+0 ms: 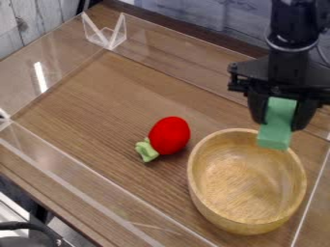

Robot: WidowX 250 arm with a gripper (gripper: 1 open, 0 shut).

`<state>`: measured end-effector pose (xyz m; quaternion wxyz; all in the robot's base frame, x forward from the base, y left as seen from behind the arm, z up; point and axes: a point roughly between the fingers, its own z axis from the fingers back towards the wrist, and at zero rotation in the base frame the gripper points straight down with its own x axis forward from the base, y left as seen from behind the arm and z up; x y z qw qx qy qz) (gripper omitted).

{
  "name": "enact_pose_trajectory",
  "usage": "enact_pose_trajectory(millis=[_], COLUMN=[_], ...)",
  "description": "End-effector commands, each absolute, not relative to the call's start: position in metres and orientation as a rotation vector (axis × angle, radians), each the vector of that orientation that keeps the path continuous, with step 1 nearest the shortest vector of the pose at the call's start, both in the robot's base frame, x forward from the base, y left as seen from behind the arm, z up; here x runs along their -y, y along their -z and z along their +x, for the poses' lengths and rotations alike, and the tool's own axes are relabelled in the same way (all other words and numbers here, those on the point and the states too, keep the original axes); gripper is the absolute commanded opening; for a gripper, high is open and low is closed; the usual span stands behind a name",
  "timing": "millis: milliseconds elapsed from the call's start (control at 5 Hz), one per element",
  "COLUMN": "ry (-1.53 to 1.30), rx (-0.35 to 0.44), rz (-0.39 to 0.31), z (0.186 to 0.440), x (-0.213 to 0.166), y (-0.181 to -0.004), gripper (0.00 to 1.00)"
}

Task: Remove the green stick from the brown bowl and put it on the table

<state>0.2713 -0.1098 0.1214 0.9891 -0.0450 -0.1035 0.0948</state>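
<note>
My gripper (281, 108) hangs from the dark arm at the right, pointing down, shut on the green stick (276, 126). The stick is a light green block held upright between the black fingers (258, 106), its lower end just above the far rim of the brown bowl (248, 181). The bowl is a wide, pale wooden dish at the lower right, with nothing in it.
A red strawberry-like toy (167, 134) with a green stem lies just left of the bowl. The wooden table (103, 106) is ringed by low clear plastic walls, with a clear stand (103, 31) at the back left.
</note>
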Motion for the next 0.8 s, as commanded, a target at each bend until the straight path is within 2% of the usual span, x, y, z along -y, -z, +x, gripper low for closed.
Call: enact_pose_trajectory(millis=[0, 200, 400, 600], ry=[-0.155, -0.124, -0.112, -0.094], rx=[0.266, 0.274, 0.285, 0.294], rz=[-0.125, -0.133, -0.139, -0.144], z=[0.288, 0.294, 0.303, 0.316], x=[0.117, 0.124, 0.108, 0.101], y=[-0.144, -0.15, -0.151, -0.146], gripper=[0.0, 0.0, 0.0, 0.0])
